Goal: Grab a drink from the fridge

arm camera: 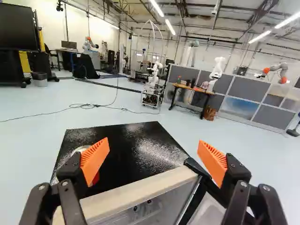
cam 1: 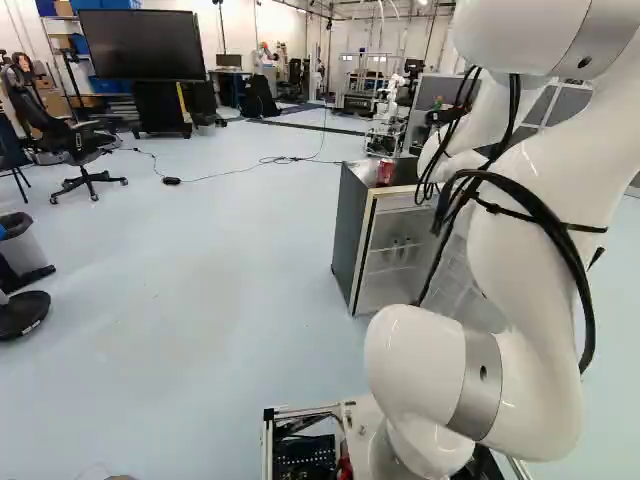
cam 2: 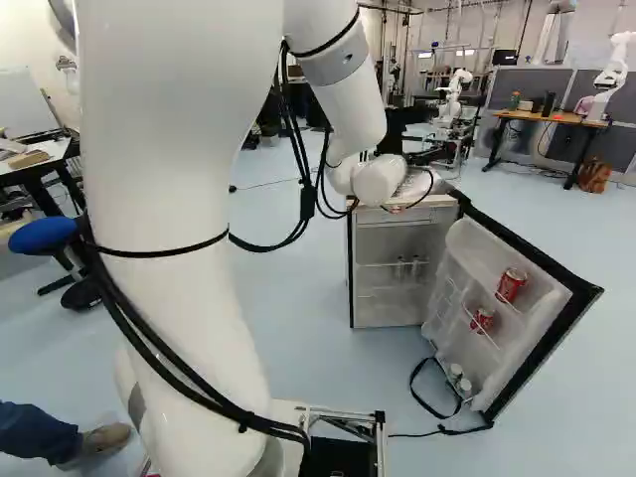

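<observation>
In the wrist view, my gripper (arm camera: 153, 145) is spread wide, with nothing pinched between its ribbed orange pads (arm camera: 95, 159). A red can (arm camera: 78, 149) stands on top of the fridge (arm camera: 126, 145), partly hidden behind one finger; its round metallic lid and a sliver of red side show around the pad. I can't tell whether that finger touches it. The fridge top is black and glossy, speckled with pale reflections, and a smooth, light-toned strip runs along its front edge. Below that strip I see two small dark caps inside.

In the left base view, the same can shows as a small, bright red upright cylinder on the fridge, close to my white arm (cam 1: 530, 210). The cabinet's side is flat, dark grey, and its interior is pale, with thin shelves and small bottles (cam 1: 400, 247) standing on one.

In the right base view, the fridge door (cam 2: 532, 348) hangs open, its moulded white lining framed in black. Two more drinks sit in its racks: an upper can (cam 2: 512, 284), red with white markings and a silvery end, and a lower can (cam 2: 482, 319), similarly red, behind a thin rail. Pale-capped bottles (cam 2: 456, 373) stand lower in the door. A black strap (cam 2: 417, 388) loops beside it.
</observation>
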